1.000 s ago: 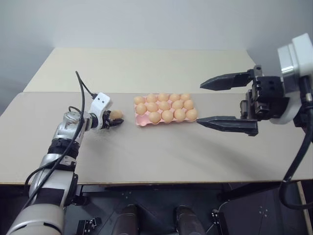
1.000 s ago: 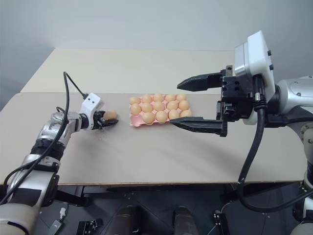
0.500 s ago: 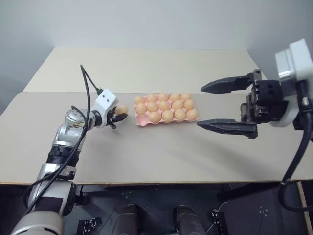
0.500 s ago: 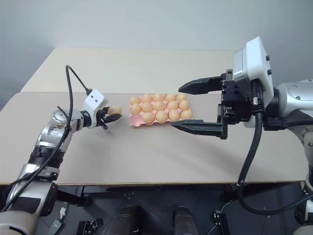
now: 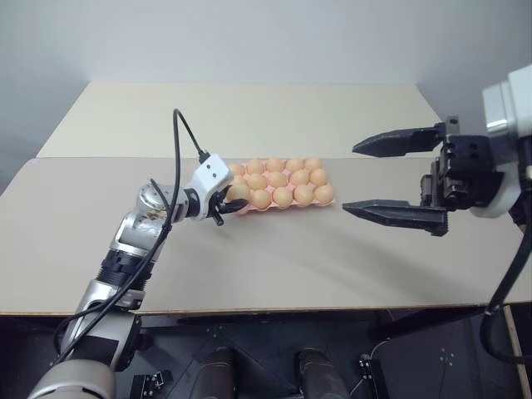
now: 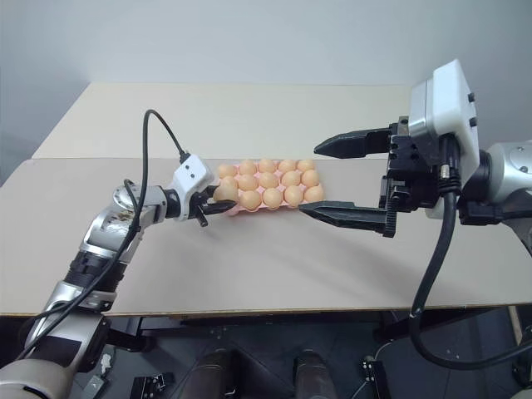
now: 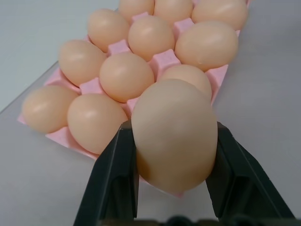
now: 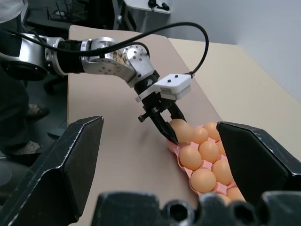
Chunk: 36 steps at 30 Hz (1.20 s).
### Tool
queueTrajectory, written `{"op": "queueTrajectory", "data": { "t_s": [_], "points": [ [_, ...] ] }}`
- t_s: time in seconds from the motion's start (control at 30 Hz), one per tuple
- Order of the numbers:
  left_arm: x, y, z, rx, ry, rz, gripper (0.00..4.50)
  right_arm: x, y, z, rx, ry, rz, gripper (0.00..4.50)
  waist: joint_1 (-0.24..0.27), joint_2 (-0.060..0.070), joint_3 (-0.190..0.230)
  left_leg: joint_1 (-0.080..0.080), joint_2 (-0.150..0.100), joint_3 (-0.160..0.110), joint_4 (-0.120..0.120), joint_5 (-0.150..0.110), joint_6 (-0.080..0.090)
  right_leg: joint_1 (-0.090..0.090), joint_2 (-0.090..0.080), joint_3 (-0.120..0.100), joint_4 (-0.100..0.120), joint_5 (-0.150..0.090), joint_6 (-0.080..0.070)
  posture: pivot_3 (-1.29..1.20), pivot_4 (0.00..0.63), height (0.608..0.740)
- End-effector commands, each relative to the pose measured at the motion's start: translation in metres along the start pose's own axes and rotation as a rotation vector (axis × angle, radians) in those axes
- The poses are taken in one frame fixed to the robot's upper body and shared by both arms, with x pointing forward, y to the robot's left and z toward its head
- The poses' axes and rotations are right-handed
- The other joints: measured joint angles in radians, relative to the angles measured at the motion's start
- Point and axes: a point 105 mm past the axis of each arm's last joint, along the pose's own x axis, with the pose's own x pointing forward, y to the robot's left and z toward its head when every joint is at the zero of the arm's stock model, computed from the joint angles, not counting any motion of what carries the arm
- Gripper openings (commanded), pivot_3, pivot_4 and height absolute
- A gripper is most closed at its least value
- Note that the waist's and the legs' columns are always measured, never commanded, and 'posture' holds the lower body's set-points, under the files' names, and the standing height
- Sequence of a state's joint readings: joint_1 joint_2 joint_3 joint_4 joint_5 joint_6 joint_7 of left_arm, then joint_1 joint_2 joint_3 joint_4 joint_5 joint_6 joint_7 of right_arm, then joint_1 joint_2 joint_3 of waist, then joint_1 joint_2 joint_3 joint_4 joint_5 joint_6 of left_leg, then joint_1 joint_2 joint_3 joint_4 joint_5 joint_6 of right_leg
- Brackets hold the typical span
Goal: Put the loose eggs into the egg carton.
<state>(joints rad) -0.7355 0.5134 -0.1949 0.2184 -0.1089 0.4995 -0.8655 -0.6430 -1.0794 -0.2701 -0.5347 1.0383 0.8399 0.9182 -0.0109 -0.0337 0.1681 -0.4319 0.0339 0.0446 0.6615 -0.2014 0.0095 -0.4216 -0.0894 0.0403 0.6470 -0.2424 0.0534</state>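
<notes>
Carrying one egg to the carton's near-left corner

Item: I am holding a loose egg [image 7: 175, 134] in my left gripper [image 5: 229, 202], both black fingers [image 7: 113, 181] clamped on its flanks, long axis running roughly along the fingers.

Location: I am hovering it at the left end of the pink egg carton [image 5: 243, 209], which is lying on the beige table [image 5: 274, 258] just ahead of the egg. My left arm is the nearer one.

Right gripper [image 5: 397, 176]: I am keeping it spread wide and empty, off the carton's right end.

Unresolved: the held egg is hiding the cup directly beyond it, so I am judging, not seeing, that a vacant cup sits there.
</notes>
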Motion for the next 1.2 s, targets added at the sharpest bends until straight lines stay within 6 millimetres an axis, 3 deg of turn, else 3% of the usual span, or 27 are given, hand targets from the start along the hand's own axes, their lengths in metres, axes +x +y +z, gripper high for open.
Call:
{"op": "queueTrajectory", "data": {
  "t_s": [0.03, 0.07, 0.37, 0.7, 1.2],
  "points": [
    [-0.003, 0.003, 0.011, 0.040, -0.022, -0.003, 1.55, -0.006, 0.001, 0.009, -0.037, -0.007, -0.025, 4.50, -0.001, 0.000, 0.000, 0.000, 0.000, 0.000, 0.000, 0.000, 0.000, 0.000, 0.000, 0.000, 0.000, 0.000, 0.000, 0.00, 0.150, 0.740],
    [-0.003, 0.004, 0.011, 0.040, -0.023, -0.005, 1.55, -0.006, 0.001, 0.009, -0.036, -0.007, -0.026, 4.50, 0.000, 0.000, 0.000, 0.000, 0.000, 0.000, 0.000, 0.000, 0.000, 0.000, 0.000, 0.000, 0.000, 0.000, 0.000, 0.00, 0.150, 0.740],
    [-0.008, 0.009, 0.016, 0.056, -0.038, 0.028, 4.44, -0.006, 0.001, 0.007, -0.034, -0.006, -0.024, 4.50, 0.000, 0.000, 0.000, 0.000, 0.000, 0.000, 0.000, 0.000, 0.000, 0.000, 0.000, 0.000, 0.000, 0.000, 0.000, 0.00, 0.150, 0.740],
    [-0.044, 0.024, 0.032, 0.089, -0.078, 0.122, 4.44, -0.007, 0.001, 0.005, -0.033, -0.002, -0.033, 4.50, -0.001, 0.000, 0.000, 0.000, 0.000, -0.001, 0.000, 0.000, 0.000, 0.000, 0.000, 0.000, 0.000, 0.000, 0.000, 0.00, 0.150, 0.740],
    [-0.175, 0.044, 0.020, -0.033, -0.089, 0.472, 4.44, -0.020, -0.001, -0.006, 0.002, 0.021, -0.128, 4.50, -0.001, 0.000, 0.000, 0.000, 0.001, -0.001, 0.000, 0.000, 0.000, 0.000, 0.000, 0.000, 0.000, 0.000, 0.000, 0.00, 0.150, 0.740]
  ]
}}
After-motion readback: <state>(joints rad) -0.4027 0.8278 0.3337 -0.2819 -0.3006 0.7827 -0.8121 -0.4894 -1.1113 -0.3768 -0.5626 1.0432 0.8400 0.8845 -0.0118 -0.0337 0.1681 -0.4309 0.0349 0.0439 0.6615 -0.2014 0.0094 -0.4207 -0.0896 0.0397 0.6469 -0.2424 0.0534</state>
